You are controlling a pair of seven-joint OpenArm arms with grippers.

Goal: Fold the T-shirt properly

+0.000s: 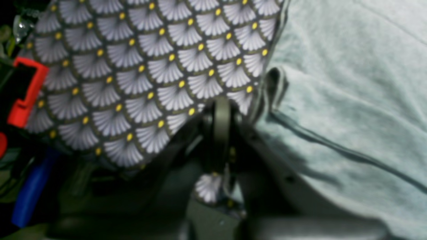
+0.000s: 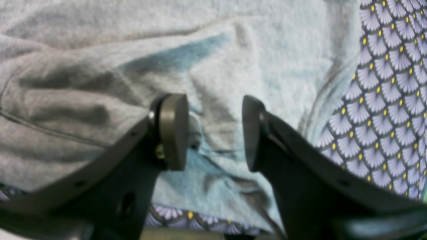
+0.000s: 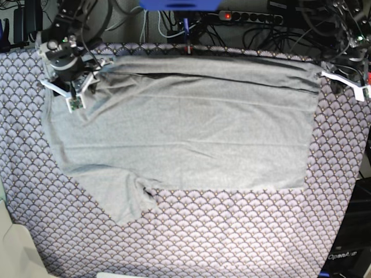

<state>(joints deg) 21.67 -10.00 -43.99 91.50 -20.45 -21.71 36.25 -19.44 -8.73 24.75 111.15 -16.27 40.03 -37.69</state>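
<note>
Patterned tablecloth (image 3: 191, 231) under T-shirt (image 3: 191, 127), right tool (image 2: 213, 131) agape above.

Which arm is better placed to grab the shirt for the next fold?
Probably the right. The right gripper hangs open directly over the T-shirt near a sleeve corner. The left gripper is shut at the shirt's edge, over the tablecloth.

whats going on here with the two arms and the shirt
A two-armed robot is folding a grey T-shirt spread on a patterned tablecloth. The right gripper is open just above a bunched part of the shirt, holding nothing. The left gripper is shut at the shirt's opposite edge; whether it pinches fabric is unclear. One sleeve sticks out at the front, and the shirt is far from neatly folded.
</note>
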